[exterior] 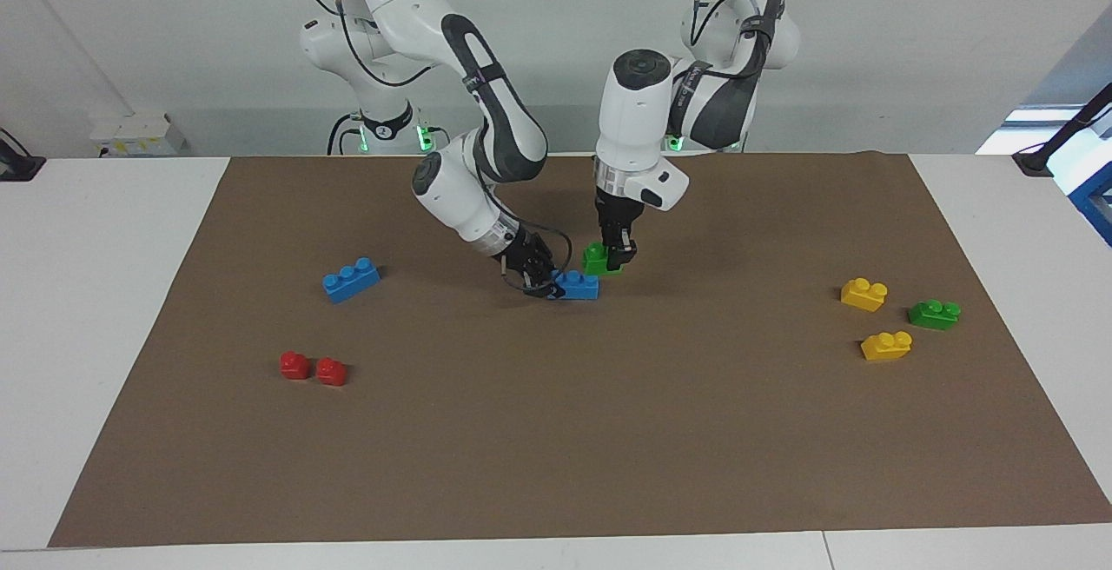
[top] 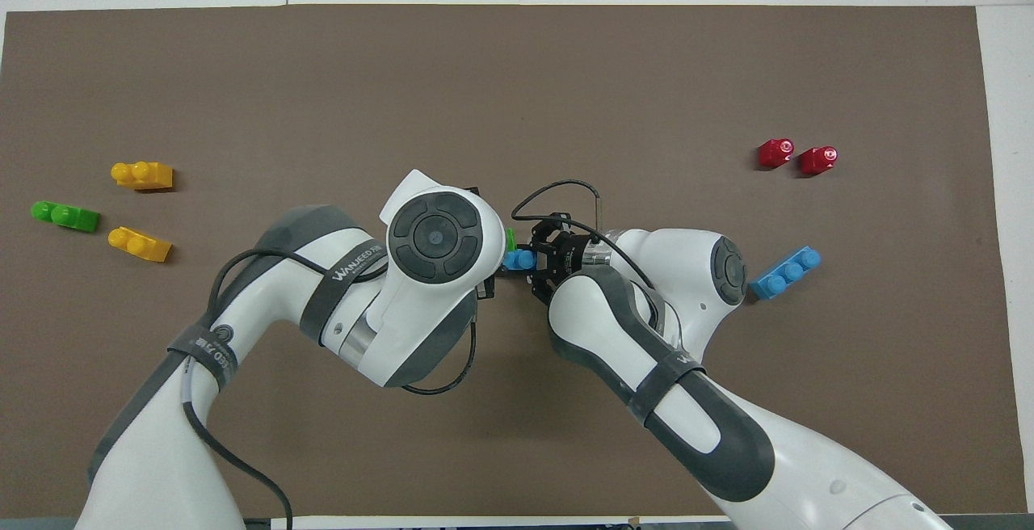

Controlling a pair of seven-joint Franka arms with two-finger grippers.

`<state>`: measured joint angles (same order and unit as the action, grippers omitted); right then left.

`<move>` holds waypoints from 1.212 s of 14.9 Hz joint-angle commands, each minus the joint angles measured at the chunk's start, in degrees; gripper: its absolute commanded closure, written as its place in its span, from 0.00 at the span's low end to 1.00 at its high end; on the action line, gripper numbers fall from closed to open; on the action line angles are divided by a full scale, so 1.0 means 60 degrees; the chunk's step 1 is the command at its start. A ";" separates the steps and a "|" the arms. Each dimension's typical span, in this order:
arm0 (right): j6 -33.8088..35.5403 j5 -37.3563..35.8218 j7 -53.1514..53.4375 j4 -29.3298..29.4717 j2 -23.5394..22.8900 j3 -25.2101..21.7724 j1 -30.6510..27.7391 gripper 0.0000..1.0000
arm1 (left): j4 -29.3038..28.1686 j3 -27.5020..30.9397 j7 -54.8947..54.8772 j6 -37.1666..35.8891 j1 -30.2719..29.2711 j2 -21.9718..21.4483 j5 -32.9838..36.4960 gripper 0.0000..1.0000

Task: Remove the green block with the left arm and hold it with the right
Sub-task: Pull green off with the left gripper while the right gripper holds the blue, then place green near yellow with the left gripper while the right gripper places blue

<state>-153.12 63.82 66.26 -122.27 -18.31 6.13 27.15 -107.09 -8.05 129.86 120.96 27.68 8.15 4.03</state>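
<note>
Facing view: left gripper (exterior: 618, 255) upright, clamped on green block (exterior: 598, 259); right gripper (exterior: 551, 281) slanted, gripping blue brick (exterior: 579, 285).

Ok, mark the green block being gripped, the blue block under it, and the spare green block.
gripped green block (exterior: 595, 258), facing view, its exposed side
blue block (exterior: 580, 285), facing view, front face
spare green block (exterior: 934, 314), facing view, body middle

Robotics lab, two white arms (exterior: 469, 118), brown mat (exterior: 556, 431), white table (exterior: 87, 292)
</note>
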 commanded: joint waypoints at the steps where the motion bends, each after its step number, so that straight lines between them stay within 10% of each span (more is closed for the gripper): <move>1: 0.0016 0.0247 -0.0277 -0.0056 0.0005 0.0019 -0.0014 1.00 | -0.0082 0.0008 -0.1496 -0.0894 -0.0729 -0.0362 -0.0277 1.00; 11: 0.0221 0.0130 -0.0524 0.0076 -0.0039 0.0004 -0.0568 1.00 | -0.0346 0.0037 -0.9724 -0.0283 -0.4448 -0.0334 -0.0306 1.00; 18: 0.2401 -0.1331 -0.3204 0.0062 0.0078 -0.0025 -0.3451 1.00 | -0.0491 0.0067 -1.2984 0.1064 -0.5829 0.0398 -0.0511 1.00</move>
<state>-141.86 60.35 50.80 -121.55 -18.09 5.54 11.67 -108.94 -7.12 54.95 123.88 -6.27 9.03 1.87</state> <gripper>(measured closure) 0.652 0.648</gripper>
